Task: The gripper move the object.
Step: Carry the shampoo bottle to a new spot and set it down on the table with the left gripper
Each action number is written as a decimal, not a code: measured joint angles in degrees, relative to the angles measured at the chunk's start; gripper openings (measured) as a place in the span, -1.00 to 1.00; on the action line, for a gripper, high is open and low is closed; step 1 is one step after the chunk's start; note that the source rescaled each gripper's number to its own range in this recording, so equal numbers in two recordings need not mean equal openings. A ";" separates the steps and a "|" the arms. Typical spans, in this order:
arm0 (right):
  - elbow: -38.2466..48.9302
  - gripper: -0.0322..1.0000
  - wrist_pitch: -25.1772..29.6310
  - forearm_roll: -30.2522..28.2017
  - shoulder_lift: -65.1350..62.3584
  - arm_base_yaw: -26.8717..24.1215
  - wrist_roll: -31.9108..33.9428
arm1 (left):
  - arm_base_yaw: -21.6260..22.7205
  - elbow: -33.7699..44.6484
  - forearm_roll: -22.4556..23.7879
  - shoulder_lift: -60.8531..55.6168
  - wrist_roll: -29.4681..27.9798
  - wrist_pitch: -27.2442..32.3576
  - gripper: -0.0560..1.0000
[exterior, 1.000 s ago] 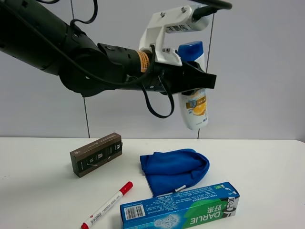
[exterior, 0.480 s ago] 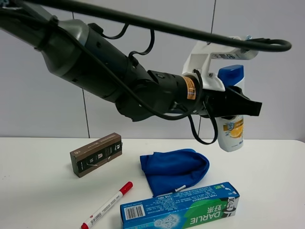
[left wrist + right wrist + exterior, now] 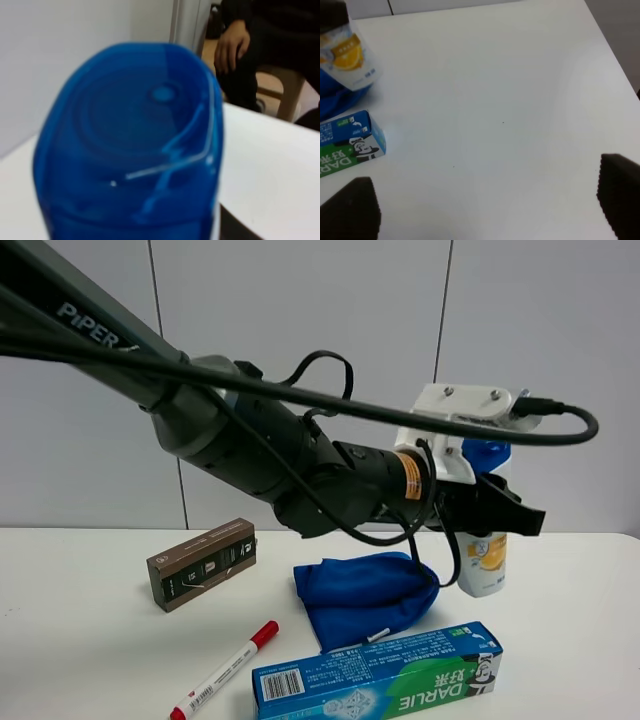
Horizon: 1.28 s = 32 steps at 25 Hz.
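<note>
The white counter [image 3: 80,640] spans the whole scene. Above it the dark grey left arm [image 3: 250,455], marked "PiPER" and draped in black cables, reaches from the left across the middle to the right side. Next in size is the blue-green toothpaste box [image 3: 380,685], lying flat at the front edge, its right end just in front of the bottle. Behind the box is a crumpled blue cloth [image 3: 365,592], lying under the arm's wrist.

The shampoo bottle [image 3: 484,562], white with a blue cap and an orange label picture, hangs upright just right of the cloth; its base is still above the counter. The left gripper [image 3: 497,516] is clamped around the bottle's upper body, below the cap; in the left wrist view the blue cap [image 3: 130,145] fills most of the picture.

A brown box [image 3: 202,563] lies well apart on the left; a red-capped white marker [image 3: 225,670] lies in front of it, angled toward the cloth.

The right gripper [image 3: 485,200] is spread wide over bare counter, holding nothing; its dark fingertips [image 3: 350,207] show only at the picture's edges.
</note>
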 joint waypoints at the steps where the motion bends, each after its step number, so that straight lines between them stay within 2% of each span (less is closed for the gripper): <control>1: 0.00 1.00 0.00 0.00 0.00 0.00 0.00 | 0.00 0.00 -0.16 0.69 0.15 -0.42 -0.89; 14: 0.00 1.00 0.00 0.00 0.00 0.00 0.00 | 1.11 -5.17 -0.24 5.68 2.26 -2.66 -0.89; 22: 0.00 1.00 0.00 0.00 0.00 0.00 0.00 | 2.03 -5.29 -0.26 5.74 2.37 -2.77 -0.89; 27: 0.00 1.00 0.00 0.00 0.00 0.00 0.00 | 2.66 -5.35 -0.26 7.15 2.37 -6.17 -0.89; 32: 0.00 1.00 0.00 0.00 0.00 0.00 0.00 | 2.77 -5.35 -0.09 8.31 2.37 -6.33 -0.89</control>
